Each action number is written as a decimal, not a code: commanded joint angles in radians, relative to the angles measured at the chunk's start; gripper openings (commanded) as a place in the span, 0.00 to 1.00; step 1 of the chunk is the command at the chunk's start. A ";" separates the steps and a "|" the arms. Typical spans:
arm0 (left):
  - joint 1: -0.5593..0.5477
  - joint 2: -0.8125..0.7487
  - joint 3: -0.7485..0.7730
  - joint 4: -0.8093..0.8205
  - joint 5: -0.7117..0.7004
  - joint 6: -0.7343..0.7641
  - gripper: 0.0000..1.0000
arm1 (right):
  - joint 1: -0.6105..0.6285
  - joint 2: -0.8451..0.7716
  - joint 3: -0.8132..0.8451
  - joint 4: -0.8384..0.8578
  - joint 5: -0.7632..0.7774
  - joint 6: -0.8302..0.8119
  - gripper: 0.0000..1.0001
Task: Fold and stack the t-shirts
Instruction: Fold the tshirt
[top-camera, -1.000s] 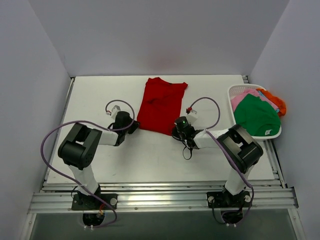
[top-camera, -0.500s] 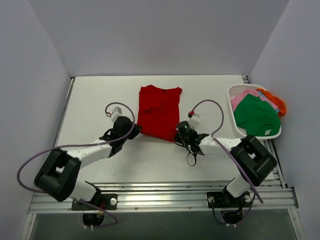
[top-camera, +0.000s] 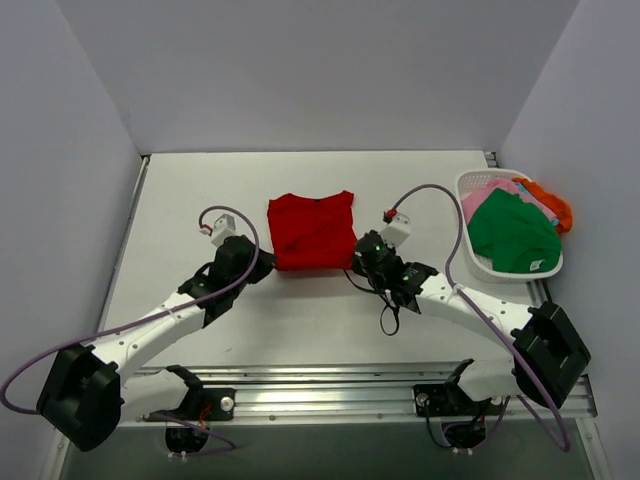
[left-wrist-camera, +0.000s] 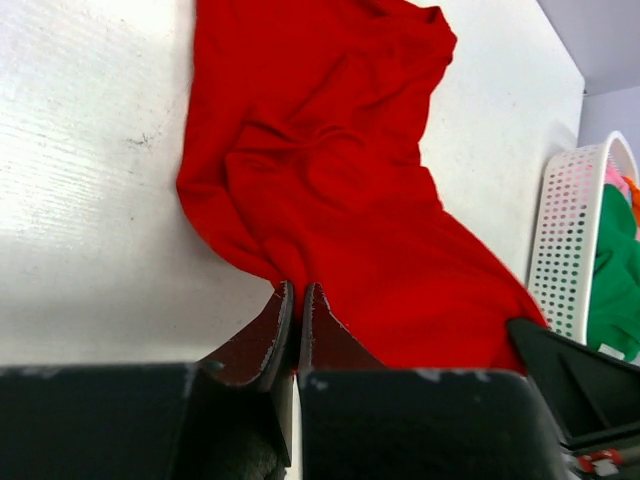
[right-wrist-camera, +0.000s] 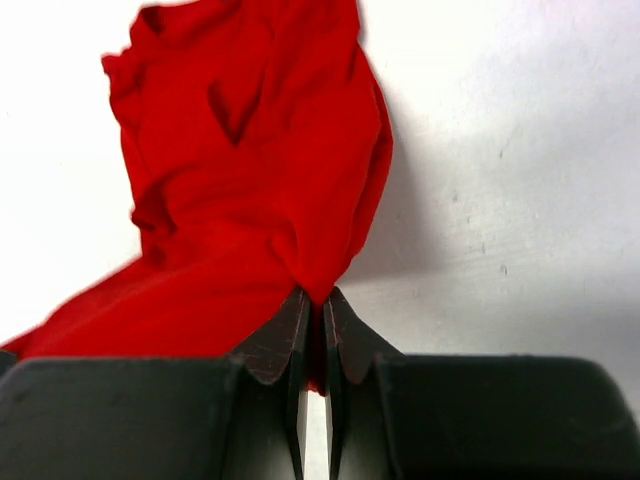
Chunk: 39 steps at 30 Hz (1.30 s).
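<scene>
The left gripper (left-wrist-camera: 297, 291) is pinched on the red shirt's (top-camera: 312, 230) near-left corner; the right gripper (right-wrist-camera: 318, 298) pinches its near-right corner; the shirt lies mid-table (top-camera: 190, 190), left of the basket (top-camera: 463, 206).

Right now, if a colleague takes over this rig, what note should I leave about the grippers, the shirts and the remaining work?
Left gripper: shut on the red t-shirt, at its near left corner.
Right gripper: shut on the same shirt, at its near right corner.
Things: the red t-shirt lies rumpled mid-table. The green t-shirt, pink t-shirt and orange t-shirt are piled in the white basket on the right.
Done: both corners are gripped; the fold seems begun.
Left: finish this fold, release, then fold and stack the other three.
</scene>
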 joint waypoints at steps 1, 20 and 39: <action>0.005 0.047 0.101 -0.027 -0.050 0.049 0.02 | -0.006 0.050 0.104 -0.060 0.137 -0.048 0.00; 0.104 0.300 0.376 0.005 -0.011 0.115 0.02 | -0.078 0.394 0.448 -0.030 0.145 -0.133 0.00; 0.345 0.810 0.873 0.104 0.235 0.212 0.16 | -0.268 0.922 1.025 -0.104 -0.024 -0.235 0.06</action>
